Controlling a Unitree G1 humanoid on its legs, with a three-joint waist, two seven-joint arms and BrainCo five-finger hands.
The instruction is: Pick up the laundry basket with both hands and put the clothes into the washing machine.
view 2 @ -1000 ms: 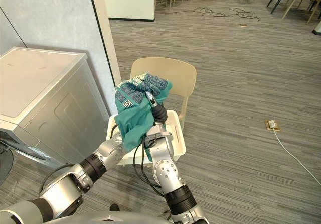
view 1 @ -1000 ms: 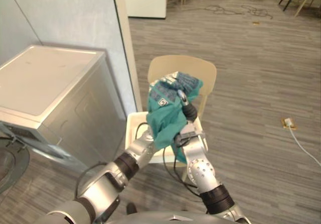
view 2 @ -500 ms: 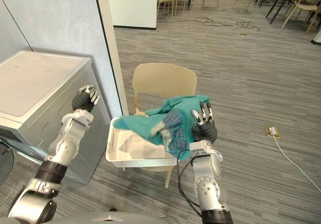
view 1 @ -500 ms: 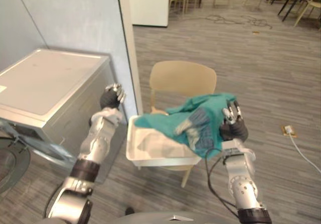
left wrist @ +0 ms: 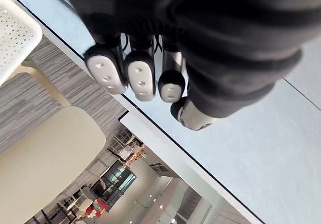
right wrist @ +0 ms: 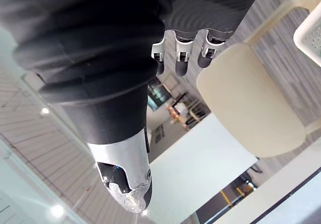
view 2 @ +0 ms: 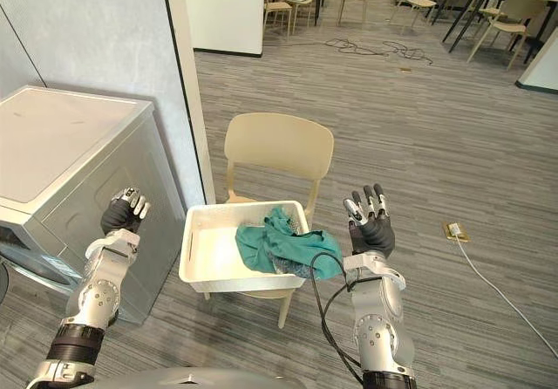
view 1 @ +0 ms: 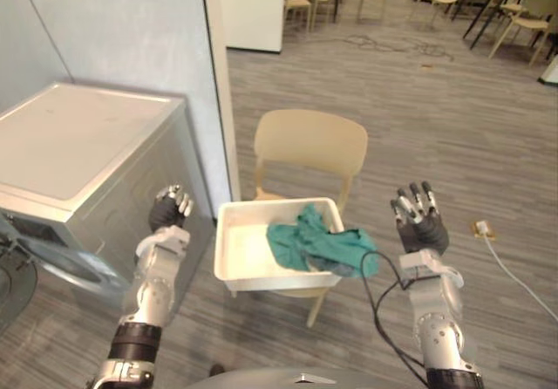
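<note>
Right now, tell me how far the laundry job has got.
Done: putting the clothes into the basket. The green clothes lie in the white basket on the chair, one part hanging over its rim. In hand: nothing; the left hand is curled and empty, the right hand open, either side of the basket. Left: lifting the basket and loading the washing machine.

Left hand [view 1: 168,212]: hovering raised on its bent arm, fingers curling inward over the palm. Right hand [view 1: 418,224]: hovering raised, fingers stretching straight forward, slightly spread.
</note>
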